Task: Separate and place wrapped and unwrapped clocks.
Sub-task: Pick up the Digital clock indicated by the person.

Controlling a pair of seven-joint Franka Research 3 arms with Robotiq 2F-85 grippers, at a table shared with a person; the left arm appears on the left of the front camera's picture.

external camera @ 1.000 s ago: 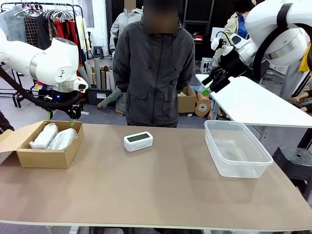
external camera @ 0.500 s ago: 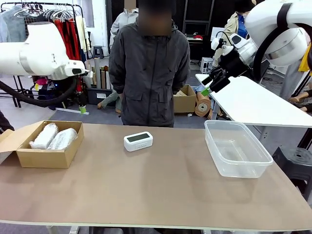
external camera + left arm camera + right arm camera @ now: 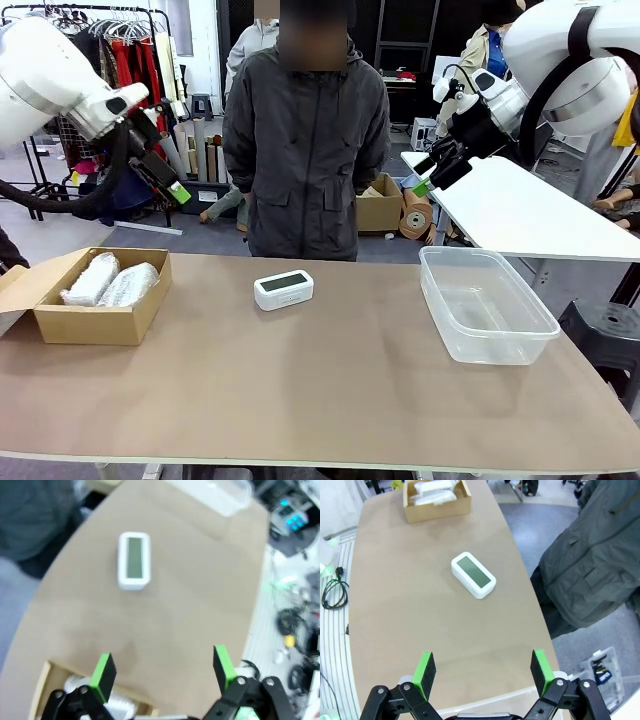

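One unwrapped clock [image 3: 283, 289], white with a grey-green screen, lies on the table in front of the person; it also appears in the wrist views [image 3: 134, 560] [image 3: 473, 575]. Two wrapped clocks [image 3: 110, 282] in crinkly plastic lie side by side in an open cardboard box [image 3: 90, 322] at the table's left. My left gripper [image 3: 172, 188] hangs open and empty, high above and behind the box's right end; its green pads [image 3: 103, 675] stand wide apart. My right gripper [image 3: 428, 180] is open and empty, raised beyond the far right of the table, with the unwrapped clock ahead of its fingers [image 3: 541, 666].
A clear plastic tub [image 3: 530, 322] stands empty at the table's right. The person [image 3: 310, 140] stands at the far edge, just behind the unwrapped clock. A white side table [image 3: 530, 215] lies behind the tub. Bare tabletop spreads across the middle and front.
My left arm has lifted from just over the box and swung back, its open gripper now higher and tilted. The right arm and the clocks have stayed put.
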